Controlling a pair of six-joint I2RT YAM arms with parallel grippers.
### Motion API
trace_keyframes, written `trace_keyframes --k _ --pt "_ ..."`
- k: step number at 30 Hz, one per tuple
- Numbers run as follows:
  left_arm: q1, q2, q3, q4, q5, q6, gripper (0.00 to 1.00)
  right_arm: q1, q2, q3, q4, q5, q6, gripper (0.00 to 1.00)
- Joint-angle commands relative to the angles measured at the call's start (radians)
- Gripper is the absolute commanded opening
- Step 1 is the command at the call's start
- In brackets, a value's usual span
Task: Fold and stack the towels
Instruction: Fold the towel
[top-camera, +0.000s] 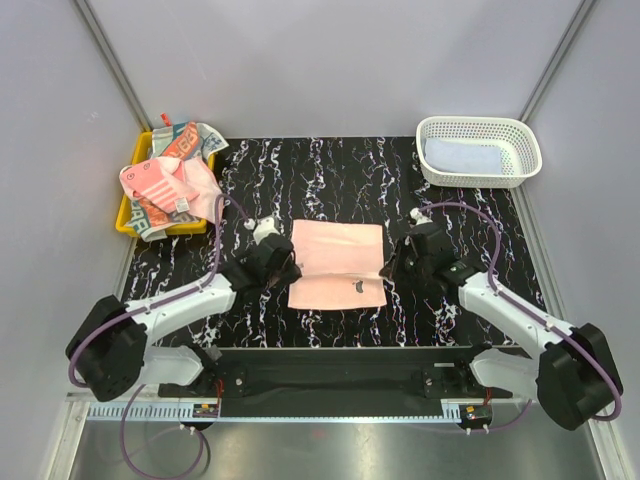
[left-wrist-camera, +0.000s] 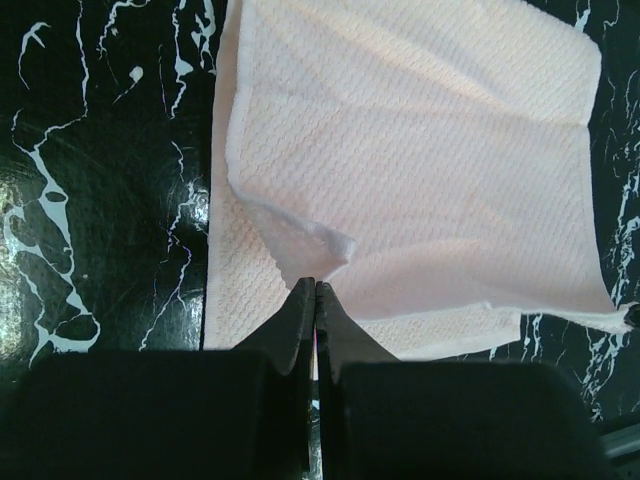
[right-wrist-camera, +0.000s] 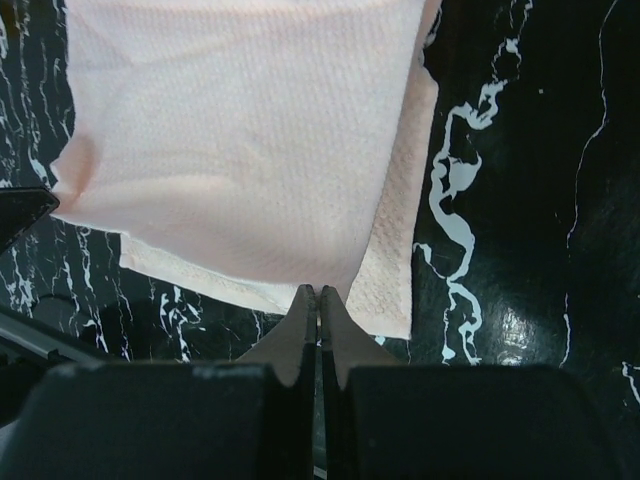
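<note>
Pink towel (top-camera: 337, 262) is lying partly folded at the middle of the bench (top-camera: 330, 170). The left arm (top-camera: 190, 298) and right arm (top-camera: 505, 305) are reaching low toward its side edges. Both pairs of jaws are pressing fully together at the cloth's edge (whether pinching it, I cannot tell).

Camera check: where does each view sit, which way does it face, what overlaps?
Top external: above and behind, looking down on the table; left arm and right arm show whole.
Left wrist: on the left arm, facing along the shut left gripper onto the pink towel.
Right wrist: on the right arm, facing along the shut right gripper onto the same towel.
Shared: both wrist views see that towel, from opposite sides.
</note>
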Motion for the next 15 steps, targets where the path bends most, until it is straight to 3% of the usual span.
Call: trace_keyframes --k 1,8,15 --pt "-0.021 0.019 -0.035 0.093 -0.007 -0.026 0.0 0.013 0.021 -0.047 0.051 -0.014 0.034 0.0" --pt "-0.042 0.087 -0.101 0.179 0.024 -0.048 0.0 0.019 0.09 -0.121 0.146 -0.033 0.077 0.02" --pt "-0.044 0.081 -0.075 0.153 0.012 -0.031 0.0 0.019 0.094 -0.089 0.111 0.007 0.071 0.02"
